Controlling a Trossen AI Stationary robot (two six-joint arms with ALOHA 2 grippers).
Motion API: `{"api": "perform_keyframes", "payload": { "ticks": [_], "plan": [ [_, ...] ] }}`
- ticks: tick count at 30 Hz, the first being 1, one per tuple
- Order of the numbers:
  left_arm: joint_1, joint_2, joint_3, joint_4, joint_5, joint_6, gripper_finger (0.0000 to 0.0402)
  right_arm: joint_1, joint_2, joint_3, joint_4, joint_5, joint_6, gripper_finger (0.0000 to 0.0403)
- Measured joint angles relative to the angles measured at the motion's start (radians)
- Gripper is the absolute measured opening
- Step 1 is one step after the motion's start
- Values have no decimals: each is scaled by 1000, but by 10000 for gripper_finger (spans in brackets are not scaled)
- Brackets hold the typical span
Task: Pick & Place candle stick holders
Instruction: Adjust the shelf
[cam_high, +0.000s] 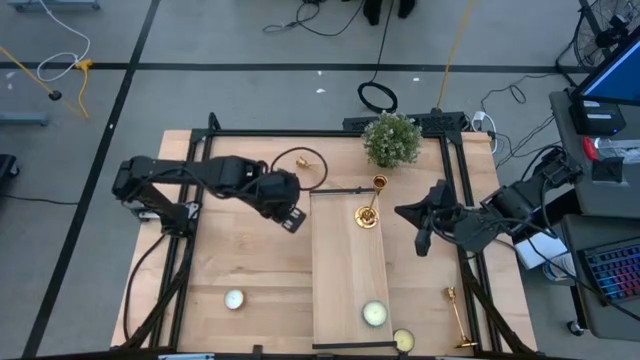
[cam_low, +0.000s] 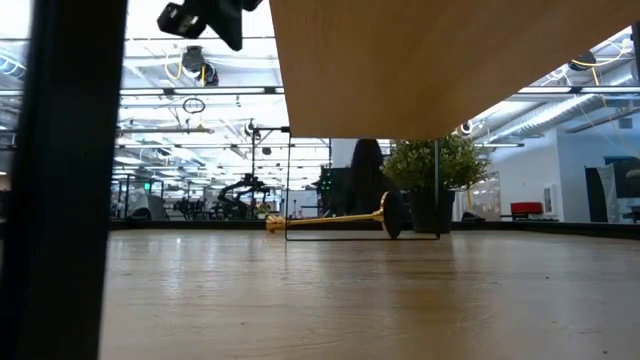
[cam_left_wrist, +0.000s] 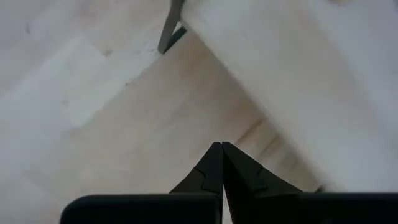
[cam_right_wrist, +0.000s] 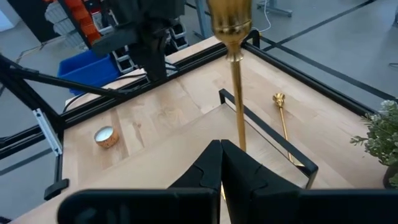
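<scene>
A raised board (cam_high: 347, 280) runs down the middle of the table (cam_high: 240, 265). One candlestick (cam_high: 369, 208) stands at its far end, a candle (cam_high: 374, 313) near the front. Another candlestick (cam_high: 303, 161) lies behind the board's left corner, beside the plant (cam_high: 391, 138); a third (cam_high: 460, 320) lies front right.

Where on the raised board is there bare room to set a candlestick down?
The board's middle is free, between the upright candlestick at its far end and the candle at its near end. The far end is crowded: both the left gripper and right gripper flank it.
</scene>
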Motion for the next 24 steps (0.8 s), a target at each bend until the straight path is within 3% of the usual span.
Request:
{"api": "perform_keyframes", "payload": {
  "ticks": [2,6,12,17,24],
  "plan": [
    [-9,0,0,-3,-11,-120,4,6,0,0,1,0,0,0],
    [-16,0,-41,41,-32,-211,4,15,0,0,0,3,0,0],
    [-5,0,-216,187,77,-264,4,35,0,0,0,3,1,0],
    [-27,-6,-370,477,111,-297,2,54,0,0,0,4,13,0],
    [-59,-8,-415,573,128,-318,2,62,0,0,-3,8,26,0]
  ]
}}
